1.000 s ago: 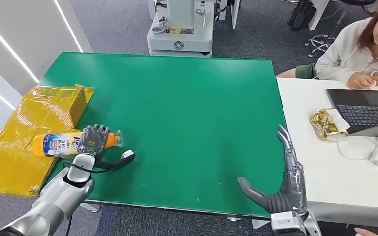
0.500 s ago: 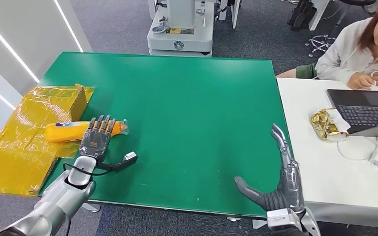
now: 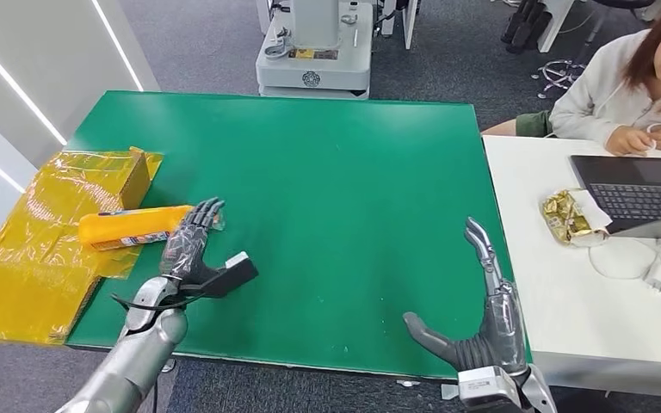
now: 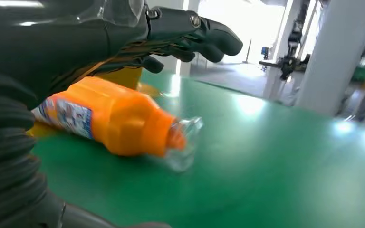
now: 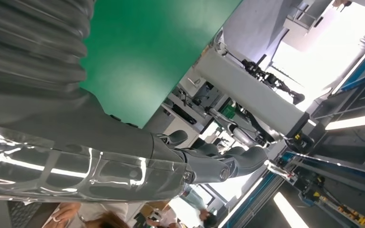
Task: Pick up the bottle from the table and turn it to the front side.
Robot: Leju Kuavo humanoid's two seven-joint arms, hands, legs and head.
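An orange bottle (image 3: 133,226) lies on its side at the left edge of the green table (image 3: 336,172), its clear cap pointing right and a thin strip of label showing. My left hand (image 3: 191,249) hovers over the bottle's neck, fingers spread and holding nothing. In the left wrist view the bottle (image 4: 114,116) rests on the table below the dark fingers (image 4: 190,35), which stand apart from it. My right hand (image 3: 486,318) is open over the table's front right corner, fingers pointing away; the right wrist view shows this hand (image 5: 209,166) empty.
Yellow-wrapped cardboard (image 3: 43,249) lies left of the bottle, overhanging the table edge. A white table (image 3: 585,301) at the right bears a laptop (image 3: 637,194) and a gold wrapper (image 3: 572,217); a person (image 3: 628,86) sits there. A white machine base (image 3: 314,52) stands beyond the far edge.
The bottle rolled from label-up to its orange side. My left hand lifted off it and drew back to the right. The right hand shifted slightly left.
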